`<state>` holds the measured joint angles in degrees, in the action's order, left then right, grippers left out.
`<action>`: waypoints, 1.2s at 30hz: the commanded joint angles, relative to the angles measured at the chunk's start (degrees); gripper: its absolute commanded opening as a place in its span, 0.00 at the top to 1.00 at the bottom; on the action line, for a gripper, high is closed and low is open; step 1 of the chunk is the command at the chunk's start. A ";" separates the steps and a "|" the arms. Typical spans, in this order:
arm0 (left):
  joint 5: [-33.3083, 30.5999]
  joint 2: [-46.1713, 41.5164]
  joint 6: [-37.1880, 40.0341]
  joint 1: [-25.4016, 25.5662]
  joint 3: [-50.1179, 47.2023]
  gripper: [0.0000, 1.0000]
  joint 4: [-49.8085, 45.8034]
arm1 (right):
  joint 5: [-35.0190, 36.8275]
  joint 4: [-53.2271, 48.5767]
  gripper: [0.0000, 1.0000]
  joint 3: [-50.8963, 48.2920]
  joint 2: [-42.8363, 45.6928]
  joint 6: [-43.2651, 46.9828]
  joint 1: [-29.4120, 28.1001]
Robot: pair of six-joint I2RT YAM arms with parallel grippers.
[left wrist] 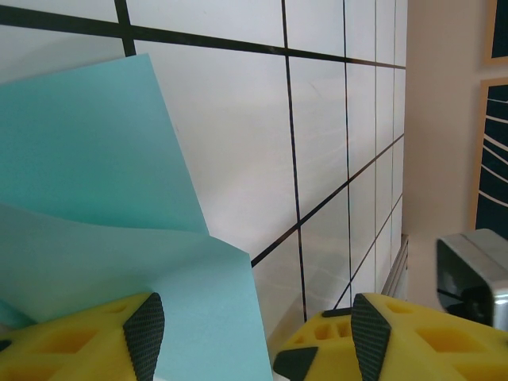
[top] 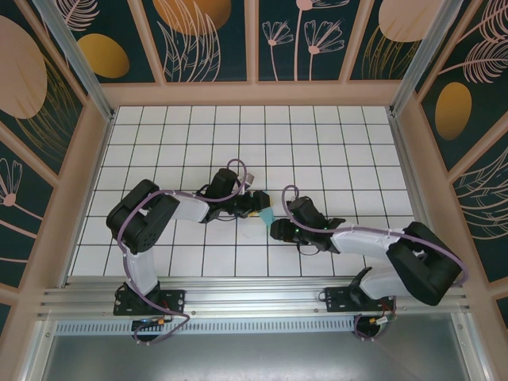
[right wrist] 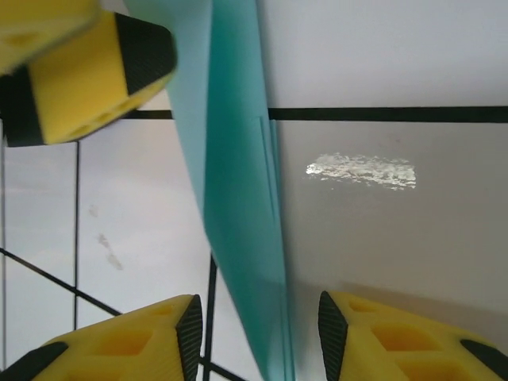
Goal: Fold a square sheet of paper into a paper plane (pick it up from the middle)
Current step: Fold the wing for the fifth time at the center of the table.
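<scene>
Your folded paper (top: 266, 214) sits mid-way across the desk (top: 317, 143), between both arms.
Left fingers (left wrist: 144, 337) are spread, paper beside one pad; right fingers (right wrist: 189, 337) are spread too, straddling the paper's folded edge.

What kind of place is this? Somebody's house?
Probably a robot test booth, not a house: a white grid table, flower-painted walls boxing it in, and the left arm and right arm bolted to a metal rail.
</scene>
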<state>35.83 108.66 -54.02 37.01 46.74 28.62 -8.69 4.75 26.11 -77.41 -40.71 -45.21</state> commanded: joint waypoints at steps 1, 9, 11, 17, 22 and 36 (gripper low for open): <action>-5.42 5.46 3.62 0.34 0.02 0.33 -3.22 | -1.28 1.22 0.59 2.09 -1.97 2.35 -0.23; -4.99 5.29 3.57 0.36 0.28 0.33 -3.27 | -1.37 0.07 0.61 3.71 -5.49 4.58 -0.61; -5.07 5.15 3.63 0.36 0.28 0.33 -3.27 | -1.24 0.00 0.62 3.94 -6.55 5.05 -0.82; -4.65 5.10 3.59 0.34 0.63 0.33 -3.16 | 1.47 -3.39 0.67 6.93 -8.83 6.60 -2.79; -4.44 4.98 3.49 0.34 0.85 0.33 -3.22 | 1.70 -3.40 0.66 7.82 -9.40 7.25 -3.52; -4.15 4.81 3.52 0.34 0.76 0.33 -2.96 | 3.82 -4.50 0.59 9.20 -8.38 8.48 -4.99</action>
<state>36.03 108.79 -54.00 37.01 47.40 27.59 -4.03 -4.71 33.85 -83.20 -34.11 -48.40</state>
